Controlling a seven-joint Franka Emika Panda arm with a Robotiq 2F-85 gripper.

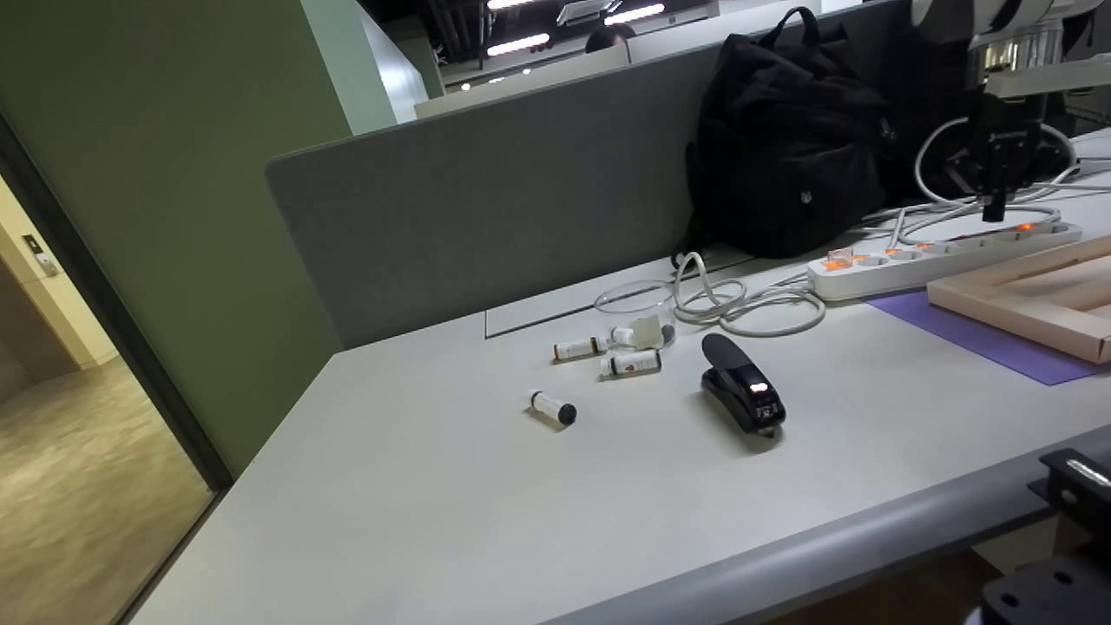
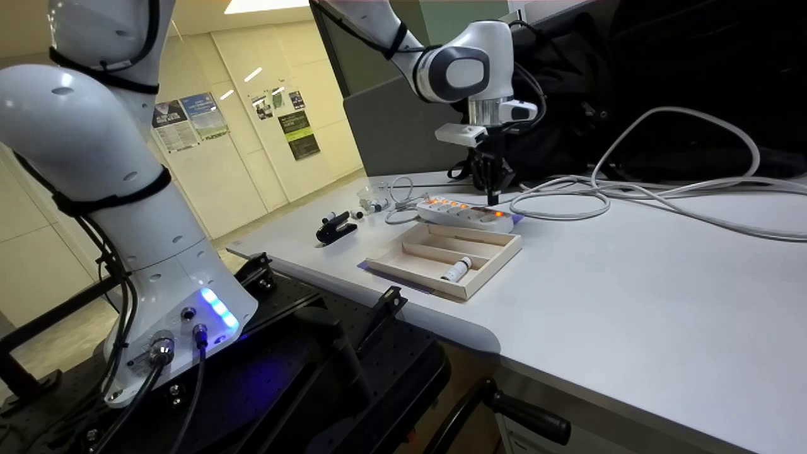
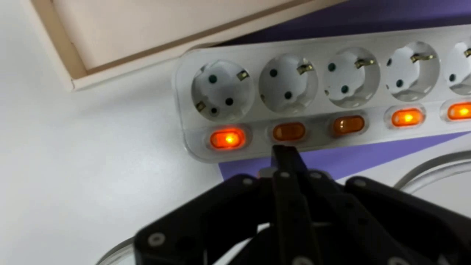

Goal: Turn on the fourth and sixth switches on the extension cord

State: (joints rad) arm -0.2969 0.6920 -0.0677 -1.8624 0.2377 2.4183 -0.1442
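The extension cord is a white power strip (image 1: 946,263) on the table, also in an exterior view (image 2: 463,219) and the wrist view (image 3: 321,105). In the wrist view, the switch at the left end (image 3: 227,138) glows orange. The two beside it, a dark switch (image 3: 289,131) and another dark switch (image 3: 348,125), are unlit. Two further right, a lit switch (image 3: 407,117) and another lit switch (image 3: 459,111), glow. The strip's far end is cut off there. My gripper (image 3: 285,149) is shut and empty, pointing down (image 1: 995,213) (image 2: 493,198), its tip by the second switch. Contact cannot be told.
A wooden tray (image 2: 410,268) holding a white cylinder (image 2: 457,269) lies alongside the strip, on a purple sheet (image 1: 981,338). White cable loops (image 2: 567,205) and a black backpack (image 1: 781,156) are behind. A black handheld device (image 1: 742,386) and several white cylinders (image 1: 632,363) lie beyond the strip's end.
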